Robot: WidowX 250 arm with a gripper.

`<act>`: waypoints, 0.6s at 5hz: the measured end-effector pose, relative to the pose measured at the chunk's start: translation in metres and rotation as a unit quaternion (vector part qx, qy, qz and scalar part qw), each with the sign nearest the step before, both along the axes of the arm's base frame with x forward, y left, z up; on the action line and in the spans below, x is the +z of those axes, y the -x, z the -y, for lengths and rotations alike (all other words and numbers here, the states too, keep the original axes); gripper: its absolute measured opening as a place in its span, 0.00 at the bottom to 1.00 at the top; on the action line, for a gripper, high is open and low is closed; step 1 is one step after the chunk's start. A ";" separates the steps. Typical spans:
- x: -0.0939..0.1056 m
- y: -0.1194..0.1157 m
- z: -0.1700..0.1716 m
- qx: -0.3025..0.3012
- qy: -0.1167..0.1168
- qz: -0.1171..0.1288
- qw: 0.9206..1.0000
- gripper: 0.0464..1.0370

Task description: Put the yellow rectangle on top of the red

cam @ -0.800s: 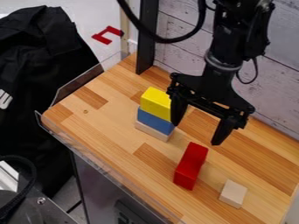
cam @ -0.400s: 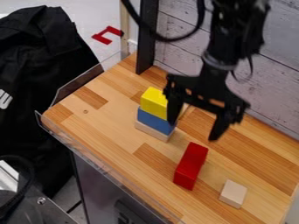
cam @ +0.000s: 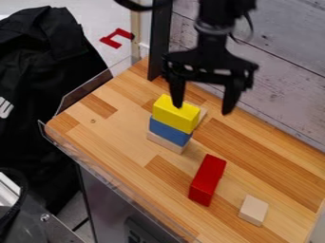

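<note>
Black arm (cam: 213,31) hangs from the top edge of the camera view, its lower section near upright, slightly right of centre. Gripper (cam: 203,108) pointed down, crosspiece nearly level across the view; its two fingers stand wide apart, nothing held between them. The finger at the view's left overlaps the top of the yellow rectangle (cam: 175,114); whether it touches is hard to judge from this slant. The other finger hangs over bare wood to the right. Yellow rectangle: smooth, straight-edged, uppermost in a stack, resting on a blue block (cam: 169,131), which rests on a pale block (cam: 166,143). Part of another pale piece (cam: 202,115) shows behind the yellow one. Red block (cam: 207,180): long, smooth, lying flat, apart from the stack and nearer the camera, top face uncovered. Small pale block (cam: 254,210), squarish, to the right of the red. Surface (cam: 117,126): wood laid in light and darker strips, with clear edging (cam: 89,92) at the view's left. Backing: wall (cam: 282,71) of greyish boards with dark grain; black post (cam: 159,42) upright at its left end. Black cloth (cam: 47,66), creased, beyond the surface, bearing a pale marking (cam: 5,107).
</note>
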State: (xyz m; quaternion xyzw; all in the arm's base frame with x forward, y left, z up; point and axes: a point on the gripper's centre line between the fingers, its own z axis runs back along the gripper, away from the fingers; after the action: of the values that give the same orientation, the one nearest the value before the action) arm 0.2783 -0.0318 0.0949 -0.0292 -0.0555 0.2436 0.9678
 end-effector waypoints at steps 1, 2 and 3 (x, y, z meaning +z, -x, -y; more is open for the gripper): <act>0.002 -0.008 -0.018 0.082 0.020 0.019 0.996 0.96; -0.008 -0.013 -0.033 0.141 0.066 0.012 0.988 0.96; -0.013 -0.009 -0.044 0.266 0.049 -0.009 0.963 0.96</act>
State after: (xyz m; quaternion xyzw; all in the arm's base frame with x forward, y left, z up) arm 0.2872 0.0117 0.0822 -0.0581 -0.0405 0.4948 0.8661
